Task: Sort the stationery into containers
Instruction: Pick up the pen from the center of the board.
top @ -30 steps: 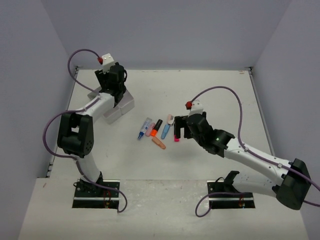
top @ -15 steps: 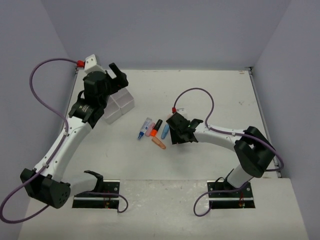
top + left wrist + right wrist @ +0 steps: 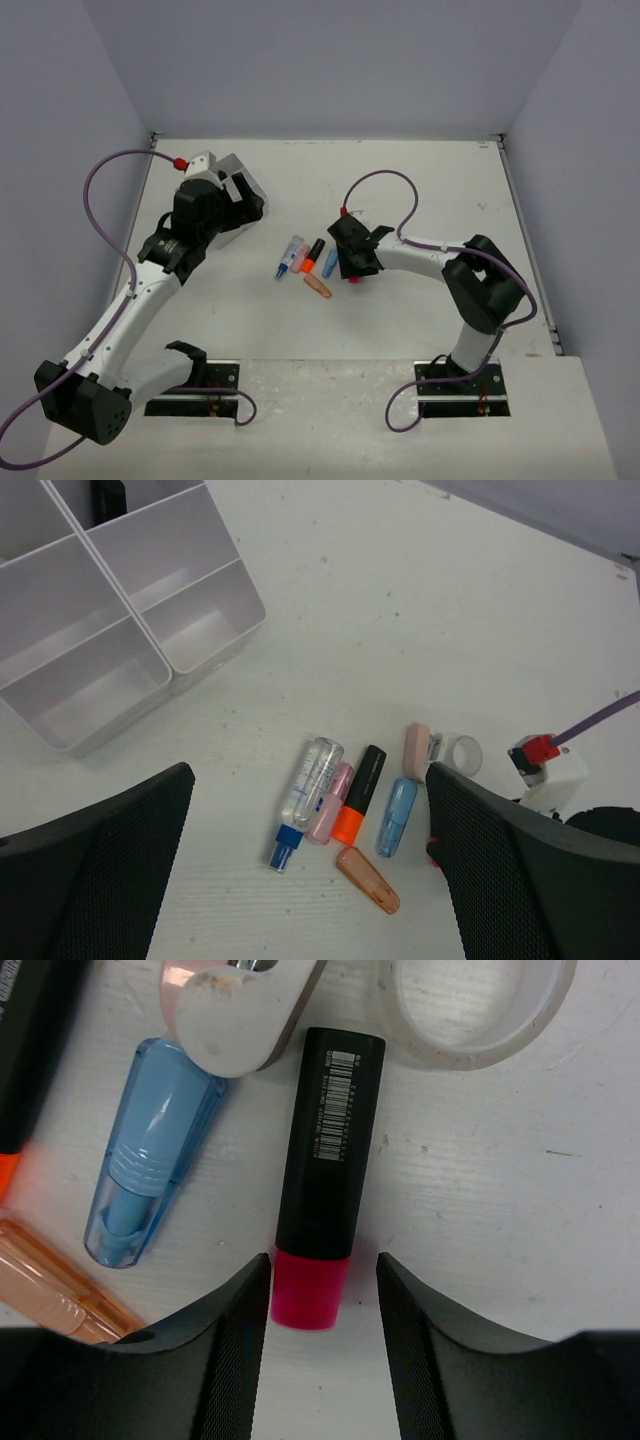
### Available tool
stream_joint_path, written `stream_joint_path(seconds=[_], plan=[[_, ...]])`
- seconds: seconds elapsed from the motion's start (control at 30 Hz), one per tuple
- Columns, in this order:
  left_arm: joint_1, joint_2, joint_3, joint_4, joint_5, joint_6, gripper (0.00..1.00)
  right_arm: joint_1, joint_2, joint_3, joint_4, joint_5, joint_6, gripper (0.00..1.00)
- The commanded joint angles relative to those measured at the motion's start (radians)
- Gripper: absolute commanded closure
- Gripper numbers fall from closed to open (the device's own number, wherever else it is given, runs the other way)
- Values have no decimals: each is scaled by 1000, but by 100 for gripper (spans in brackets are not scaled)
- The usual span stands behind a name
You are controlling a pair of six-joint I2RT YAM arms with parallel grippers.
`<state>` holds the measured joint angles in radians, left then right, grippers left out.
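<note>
Target item: pink highlighter point(image 3: 325, 1175), black barrel with pink cap, flat on table point(image 3: 500, 1220) at 3 o'clock edge of stationery cluster point(image 3: 355, 805). Lies with long axis on the 12-to-6 o'clock line in right wrist view, tipped slightly toward 1 o'clock, pink cap at the 6 o'clock end. State of right gripper point(image 3: 320, 1280): spread apart, holding nothing, one of the fingers point(image 3: 235, 1340) at 9 o'clock of cap and the other at 3 o'clock, with a strip of table showing on each side, so no contact. Straddles cap across the short axis; judged suitable for a straight pinch without wrist rotation. Neighbours to note: blue highlighter point(image 3: 150, 1150) just beside barrel at 9 o'clock; peach-capped item point(image 3: 235, 1010) at 11 o'clock, touching or nearly touching barrel's far end; tape roll point(image 3: 470, 1000) at 1 o'clock; peach highlighter point(image 3: 50, 1280) at 8 o'clock, near the 9 o'clock finger. Pose in top view: upper link upright over base, forearm running toward 9 o'clock, wrist pitched down over cluster. Clearly the nearer arm for this item. State of left gripper point(image 3: 308, 780): wide apart and empty, raised above table near tray point(image 3: 215, 585), which sits at 10 o'clock in left wrist view, well apart from cluster. One dark item point(image 3: 108, 495) in a far compartment, not identifiable. Next step, as judged: lower slightly, pinch cap end, lift clear, carry toward 10 o'clock.
</note>
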<state>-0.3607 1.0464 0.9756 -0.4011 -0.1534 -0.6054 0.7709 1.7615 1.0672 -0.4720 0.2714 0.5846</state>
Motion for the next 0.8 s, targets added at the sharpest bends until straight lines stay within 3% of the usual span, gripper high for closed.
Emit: stream_joint_path(seconds=[0.0, 0.1, 0.17, 0.27, 0.43, 0.57, 0.77], plan=[[-4, -37, 0, -2, 76, 36, 0, -5, 23, 2, 8, 7, 32, 61], [-7, -43, -15, 5, 146, 24, 0, -4, 2, -42, 27, -1, 41, 76], [-12, -41, -22, 19, 202, 21, 0, -4, -52, -75, 38, 2, 50, 100], [-19, -16, -29, 59, 310, 9, 0, 1, -157, -112, 10, 21, 56, 100], [-100, 79, -63, 266, 580, -71, 0, 77, -381, -122, -62, 75, -2, 100], [-213, 192, -59, 486, 705, -189, 0, 222, -555, -181, 104, 181, -174, 100], [-225, 224, -76, 633, 772, -274, 3, 315, -724, -238, 267, 252, -238, 100]])
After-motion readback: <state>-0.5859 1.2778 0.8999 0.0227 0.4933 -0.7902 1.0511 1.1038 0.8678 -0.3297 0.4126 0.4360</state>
